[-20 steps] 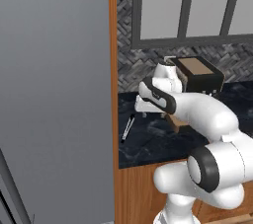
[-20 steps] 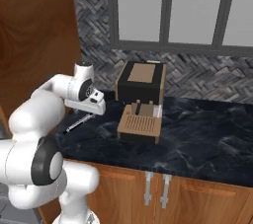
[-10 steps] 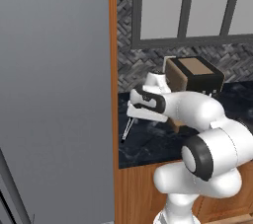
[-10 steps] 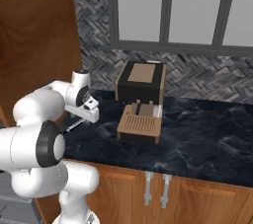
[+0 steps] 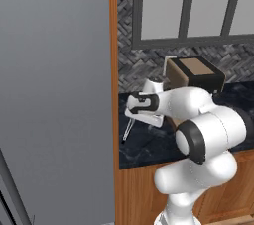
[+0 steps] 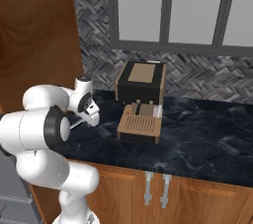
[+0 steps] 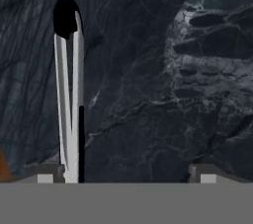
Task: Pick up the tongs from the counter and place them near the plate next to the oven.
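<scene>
The task is only beginning, as I am judging it. The tongs [image 7: 69, 94] are lying flat on the black tabletop [image 7: 173, 80] and nothing is lifting them yet. So the grasp, the carrying and the placing near the plate beside the oven are all remaining to do.

In the left base view, the gripper [image 5: 135, 111] is hanging just above the tongs [image 5: 127, 131], which are showing as a thin light stick at the left edge of the tabletop [image 5: 149, 144], close to the wooden panel. In the right base view, the gripper [image 6: 91, 119] is sitting low at the left centre of the frame, over the left end of the tabletop [image 6: 197, 134], and a short pale piece of the tongs [image 6: 75, 125] is peeking out beside it. A brown and black coffee machine [image 6: 141, 100] is standing to the right of it.

In the hand view, the fingers are standing wide apart and are holding nothing: one tip [image 7: 45, 174] is at the lower left and the other at the lower right. The tongs are running from the upper left of this frame down to the lower left, with the black rounded end at the top. Their lower end is lying right beside the left tip, on its inner side, so they are not centred between the fingers; most of the gap is showing bare marble. I cannot tell if the left tip is touching them. A small sideways shift is probably needed before closing.
</scene>
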Robot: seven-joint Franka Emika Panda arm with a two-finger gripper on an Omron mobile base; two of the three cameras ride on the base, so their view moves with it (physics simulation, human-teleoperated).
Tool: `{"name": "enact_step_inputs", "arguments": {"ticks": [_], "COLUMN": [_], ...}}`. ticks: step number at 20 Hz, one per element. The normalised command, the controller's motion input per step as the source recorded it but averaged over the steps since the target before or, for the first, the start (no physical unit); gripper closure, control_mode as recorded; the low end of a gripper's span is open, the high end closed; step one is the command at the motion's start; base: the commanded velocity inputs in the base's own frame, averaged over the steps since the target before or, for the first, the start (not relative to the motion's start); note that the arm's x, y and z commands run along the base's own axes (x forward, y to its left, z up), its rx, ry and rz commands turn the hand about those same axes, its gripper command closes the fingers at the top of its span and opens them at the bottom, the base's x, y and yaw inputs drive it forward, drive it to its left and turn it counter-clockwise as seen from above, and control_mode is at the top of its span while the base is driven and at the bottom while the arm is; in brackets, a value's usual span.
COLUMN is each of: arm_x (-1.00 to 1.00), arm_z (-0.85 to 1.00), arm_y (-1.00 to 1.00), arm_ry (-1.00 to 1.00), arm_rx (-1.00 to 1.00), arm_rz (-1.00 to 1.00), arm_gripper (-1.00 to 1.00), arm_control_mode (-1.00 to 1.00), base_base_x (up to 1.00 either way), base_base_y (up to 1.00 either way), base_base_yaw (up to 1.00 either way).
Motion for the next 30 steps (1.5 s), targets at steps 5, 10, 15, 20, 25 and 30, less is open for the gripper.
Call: {"name": "enact_step_inputs", "arguments": {"ticks": [5,10,15,20,25,30], "arm_x": [0.46,0.04,0.00,0.00,0.00,0.03], "arm_z": [-0.03,-0.01,-0.12,-0.14,-0.16,-0.12], "arm_y": [0.00,0.00,0.02,0.11,0.19,0.22], "arm_ry": [-0.01,0.00,0.00,0.00,-0.01,-0.01], "arm_rx": [0.00,0.00,-0.04,-0.05,-0.02,-0.01], "arm_rz": [-0.09,-0.01,0.00,0.00,0.00,0.00], "arm_gripper": [-1.00,-1.00,-1.00,-1.00,-1.00,-1.00], "arm_control_mode": [-1.00,-1.00,-1.00,-1.00,-1.00,-1.00], "base_base_x": [0.00,0.00,0.00,0.00,0.00,0.00], "base_base_y": [0.00,0.00,0.00,0.00,0.00,0.00], "base_base_yaw": [0.00,0.00,0.00,0.00,0.00,0.00]}}
